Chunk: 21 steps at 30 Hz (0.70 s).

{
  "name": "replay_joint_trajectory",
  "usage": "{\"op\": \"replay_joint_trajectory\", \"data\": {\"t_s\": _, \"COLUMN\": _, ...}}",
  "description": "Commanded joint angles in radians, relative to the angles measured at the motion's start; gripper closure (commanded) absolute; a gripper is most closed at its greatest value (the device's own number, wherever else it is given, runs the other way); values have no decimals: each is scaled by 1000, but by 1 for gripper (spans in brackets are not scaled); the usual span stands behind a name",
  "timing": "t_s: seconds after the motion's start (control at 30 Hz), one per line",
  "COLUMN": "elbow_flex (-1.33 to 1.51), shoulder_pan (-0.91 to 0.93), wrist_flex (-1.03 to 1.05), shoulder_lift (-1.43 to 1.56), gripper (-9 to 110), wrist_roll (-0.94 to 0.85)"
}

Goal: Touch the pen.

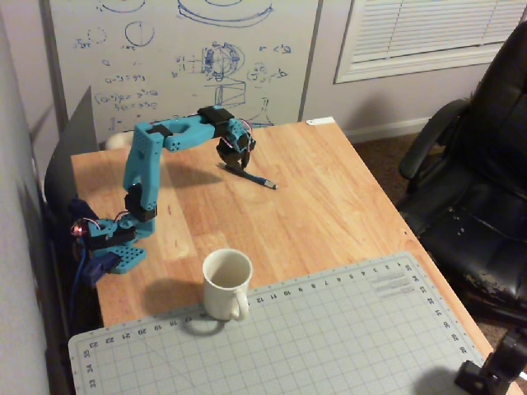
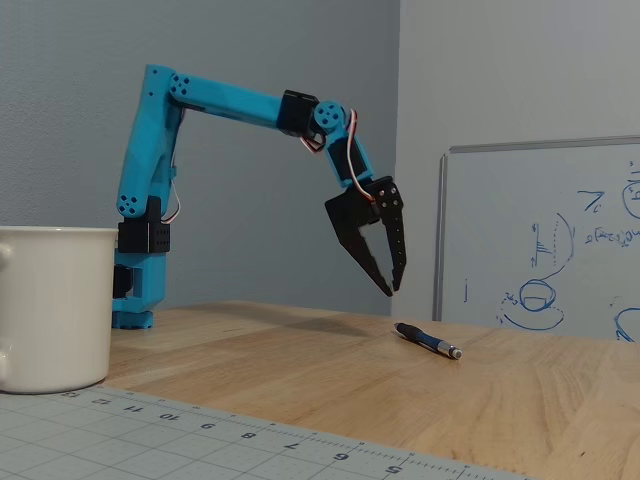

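Observation:
The pen [image 1: 254, 178] lies flat on the wooden table [image 1: 329, 214], a thin dark stick with a blue-grey section; in the fixed view the pen [image 2: 428, 340] lies right of centre. My gripper [image 1: 235, 166] points down over the pen's far end. In the fixed view the gripper [image 2: 393, 291] hangs a little above the table, up and to the left of the pen, with a visible gap to it. Its black fingers [image 2: 358, 235] meet at the tips and hold nothing.
A white mug [image 1: 226, 284] stands at the edge of a grey cutting mat [image 1: 329, 337], near the arm's blue base [image 1: 119, 247]. A whiteboard [image 1: 181, 58] leans behind the table. A black office chair [image 1: 478, 181] stands at the right.

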Motion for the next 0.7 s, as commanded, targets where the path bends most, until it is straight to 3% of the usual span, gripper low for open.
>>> {"op": "replay_joint_trajectory", "data": {"t_s": 0.0, "elbow_flex": -147, "shoulder_pan": -28, "wrist_flex": -21, "shoulder_lift": -21, "gripper": 101, "wrist_roll": 5}}
{"op": "replay_joint_trajectory", "data": {"t_s": 0.67, "elbow_flex": -356, "shoulder_pan": -35, "wrist_flex": -21, "shoulder_lift": -262, "gripper": 101, "wrist_roll": 5}}
